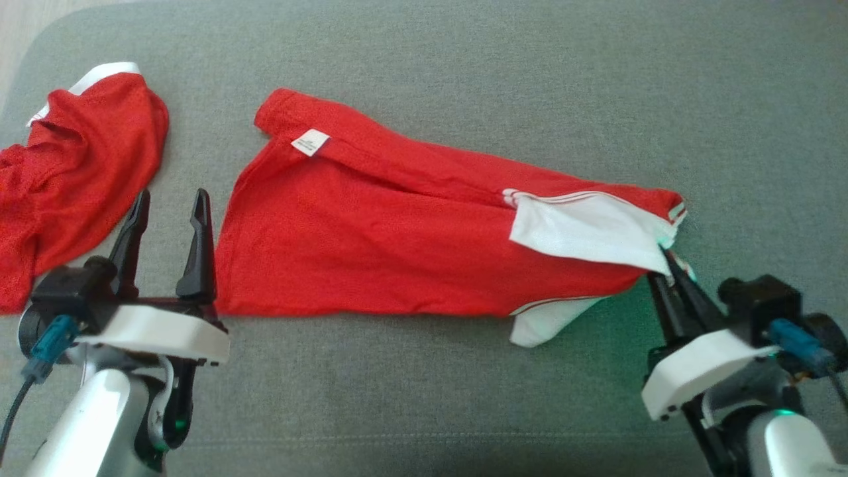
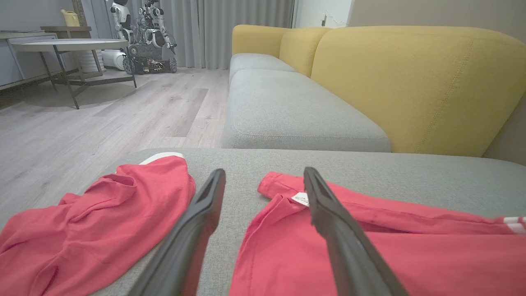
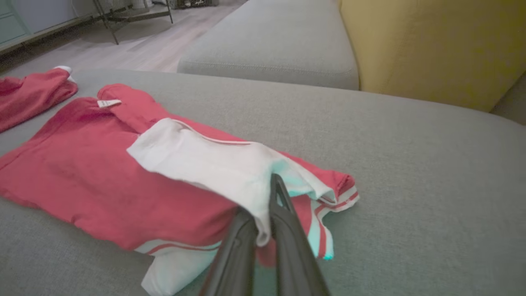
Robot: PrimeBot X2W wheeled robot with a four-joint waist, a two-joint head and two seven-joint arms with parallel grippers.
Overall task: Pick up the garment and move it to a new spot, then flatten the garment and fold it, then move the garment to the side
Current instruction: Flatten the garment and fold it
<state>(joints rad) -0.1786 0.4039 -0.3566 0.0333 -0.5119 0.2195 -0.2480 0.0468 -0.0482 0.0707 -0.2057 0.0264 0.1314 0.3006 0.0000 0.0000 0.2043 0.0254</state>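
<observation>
The garment (image 1: 397,232) is a red shirt with white sleeves, lying mostly flat across the grey cushion, with a white label near its far left corner. My right gripper (image 1: 662,257) is shut on the corner of the white sleeve (image 1: 589,228) at the shirt's right end; the right wrist view shows that white cloth (image 3: 205,164) pinched between my right gripper's (image 3: 263,201) fingers. My left gripper (image 1: 171,199) stands open just left of the shirt's left edge, holding nothing. In the left wrist view, my left gripper (image 2: 264,172) has one finger over bare cushion and the other over the garment's (image 2: 370,246) edge.
A second red garment (image 1: 73,165) lies crumpled at the cushion's left end. The grey cushion (image 1: 530,66) has bare room behind and in front of the shirt. A yellow sofa back (image 2: 411,82), a round table (image 2: 65,43) and another robot (image 2: 144,33) stand beyond.
</observation>
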